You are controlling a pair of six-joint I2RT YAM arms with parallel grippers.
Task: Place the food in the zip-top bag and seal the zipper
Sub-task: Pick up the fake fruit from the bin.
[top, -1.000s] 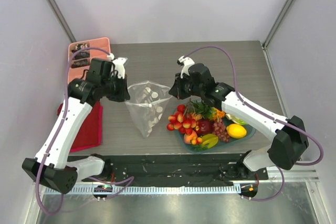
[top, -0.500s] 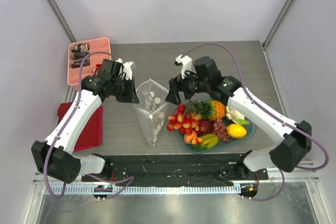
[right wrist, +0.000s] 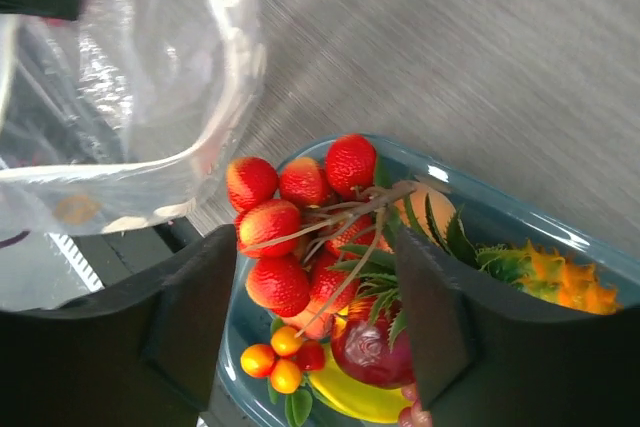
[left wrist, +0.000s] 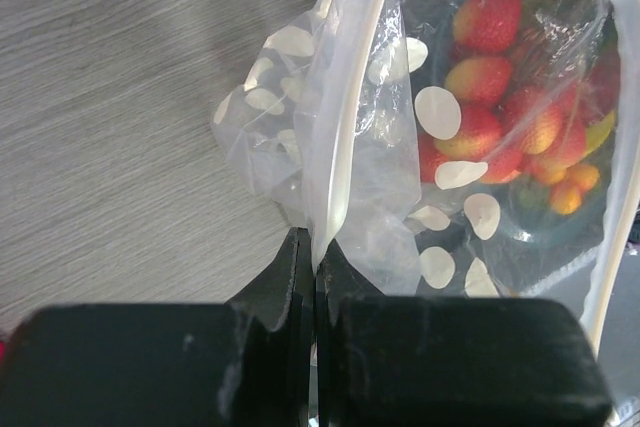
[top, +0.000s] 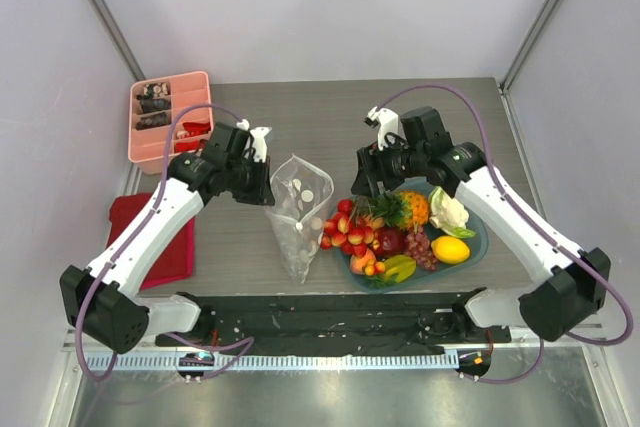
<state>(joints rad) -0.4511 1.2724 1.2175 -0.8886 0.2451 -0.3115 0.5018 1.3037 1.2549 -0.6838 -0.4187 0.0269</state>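
Observation:
The zip-top bag (top: 299, 215) hangs over the table just left of the teal plate (top: 478, 247), clear with white dots. My left gripper (top: 260, 185) is shut on its zipper (left wrist: 336, 127), and the tips (left wrist: 316, 244) pinch the whitish strip at the mouth edge. The food lies heaped on the plate: red berries (top: 346, 227), pineapple (top: 411, 209), cauliflower (top: 448, 212), lemon (top: 451, 249). My right gripper (top: 369, 183) hovers open over the plate's left end. In the right wrist view the berries (right wrist: 285, 237) show below its spread fingers (right wrist: 190, 317), nothing held, and the bag (right wrist: 130, 97) is to the left.
A pink compartment tray (top: 170, 119) stands at the back left. A red cloth (top: 160, 242) lies under the left arm. The black base rail (top: 330, 312) runs along the near edge. An apple (right wrist: 372, 349) and small orange fruits (right wrist: 277, 355) lie low on the plate.
My right gripper has opened, let go of the bag's mouth and moved right over the plate. The left gripper has carried the bag to the right, toward the plate.

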